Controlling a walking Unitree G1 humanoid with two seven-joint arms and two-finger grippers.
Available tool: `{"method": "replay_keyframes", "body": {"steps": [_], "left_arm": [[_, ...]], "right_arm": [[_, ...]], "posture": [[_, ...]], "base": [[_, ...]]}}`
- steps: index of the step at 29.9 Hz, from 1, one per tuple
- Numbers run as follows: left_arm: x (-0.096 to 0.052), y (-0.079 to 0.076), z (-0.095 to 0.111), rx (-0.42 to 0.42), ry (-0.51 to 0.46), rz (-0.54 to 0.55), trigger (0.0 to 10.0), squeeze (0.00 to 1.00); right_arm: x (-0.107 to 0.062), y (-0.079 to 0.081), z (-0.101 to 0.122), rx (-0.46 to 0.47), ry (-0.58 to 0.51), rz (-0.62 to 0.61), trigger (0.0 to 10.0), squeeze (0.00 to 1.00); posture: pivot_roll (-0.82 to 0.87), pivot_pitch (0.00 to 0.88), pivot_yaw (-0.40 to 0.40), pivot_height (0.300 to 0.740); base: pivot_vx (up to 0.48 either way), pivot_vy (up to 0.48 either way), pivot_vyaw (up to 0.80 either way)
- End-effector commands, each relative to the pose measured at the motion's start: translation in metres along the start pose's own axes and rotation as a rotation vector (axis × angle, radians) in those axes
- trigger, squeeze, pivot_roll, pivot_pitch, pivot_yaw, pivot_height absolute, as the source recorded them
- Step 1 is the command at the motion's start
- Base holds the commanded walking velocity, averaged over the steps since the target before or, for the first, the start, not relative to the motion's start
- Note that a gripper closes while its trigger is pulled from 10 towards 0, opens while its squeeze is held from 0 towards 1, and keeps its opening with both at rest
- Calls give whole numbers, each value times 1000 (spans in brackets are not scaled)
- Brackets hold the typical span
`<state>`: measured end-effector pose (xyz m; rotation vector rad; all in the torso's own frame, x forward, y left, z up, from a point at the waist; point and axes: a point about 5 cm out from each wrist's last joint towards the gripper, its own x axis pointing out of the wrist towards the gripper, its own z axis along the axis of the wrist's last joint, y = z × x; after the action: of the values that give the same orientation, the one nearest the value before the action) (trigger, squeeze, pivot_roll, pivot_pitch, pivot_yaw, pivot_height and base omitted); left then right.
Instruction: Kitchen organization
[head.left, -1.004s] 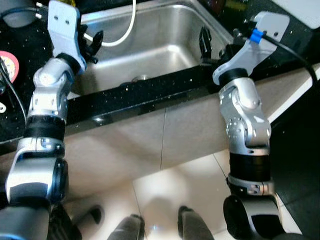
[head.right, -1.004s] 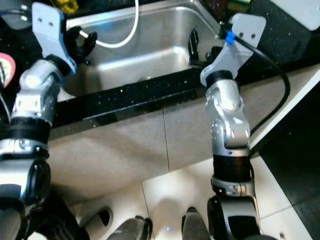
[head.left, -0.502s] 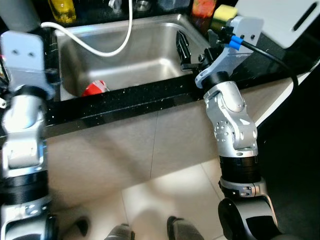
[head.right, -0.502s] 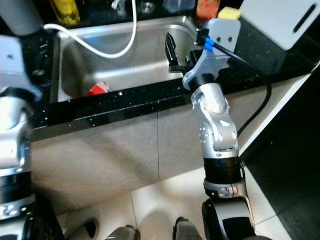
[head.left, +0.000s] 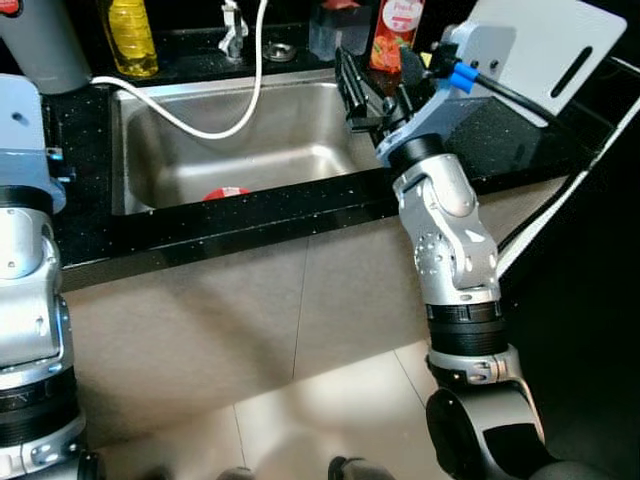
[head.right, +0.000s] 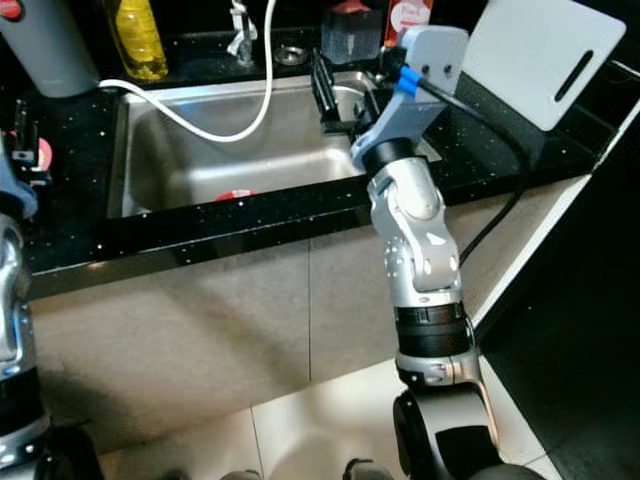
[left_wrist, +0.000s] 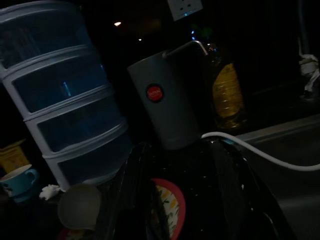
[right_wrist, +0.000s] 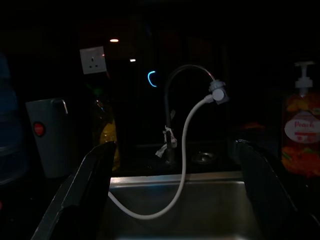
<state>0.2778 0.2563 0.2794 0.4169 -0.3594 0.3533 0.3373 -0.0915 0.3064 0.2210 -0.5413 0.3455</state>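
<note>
The robot stood at the steel sink (head.left: 150, 150), its right gripper (head.left: 352, 88) spread apart and empty above the basin's right rim, seemingly poised to reach down for what looked like a red-and-white object (head.left: 226, 192) on the bottom.

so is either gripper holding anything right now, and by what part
Nothing is held. The right gripper is open over the sink, and the left gripper is open above the counter, with nothing between the fingers.

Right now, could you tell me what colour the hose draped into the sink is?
White hose; left eye view.
</note>
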Motion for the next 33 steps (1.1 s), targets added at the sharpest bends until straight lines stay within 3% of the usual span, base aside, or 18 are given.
{"method": "replay_keyframes", "body": {"steps": [1,6,10,14,18,29,33], "left_arm": [[-3,-3,2,19,3,-4,10000,0],[-3,-7,5,37,-21,-16,10000,0],[-12,-14,11,-47,-42,-59,10000,0],[-17,-9,-2,-62,52,-33,10000,0],[-15,22,-27,25,216,119,10000,0],[-16,15,-17,1,180,156,10000,0],[-16,17,-22,8,244,154,10000,0]], "right_arm": [[-2,-3,-2,11,1,-9,10000,0],[0,-4,-4,10,-2,-9,10000,0],[2,-2,-4,16,-11,6,10000,0],[6,-4,-6,15,-4,6,10000,0],[10,-8,-10,13,8,-5,10000,0],[19,-10,-14,30,13,-7,10000,0],[23,-8,-9,29,-12,-8,10000,0]], "posture": [[248,4,-36,740],[248,12,-33,740],[257,0,-42,740],[272,0,-52,740],[293,0,-67,740],[328,0,-111,740],[320,0,-110,740]], "base": [[0,0,0],[0,0,0],[0,0,0],[0,0,0],[0,0,0],[0,0,0],[0,0,0]]}}
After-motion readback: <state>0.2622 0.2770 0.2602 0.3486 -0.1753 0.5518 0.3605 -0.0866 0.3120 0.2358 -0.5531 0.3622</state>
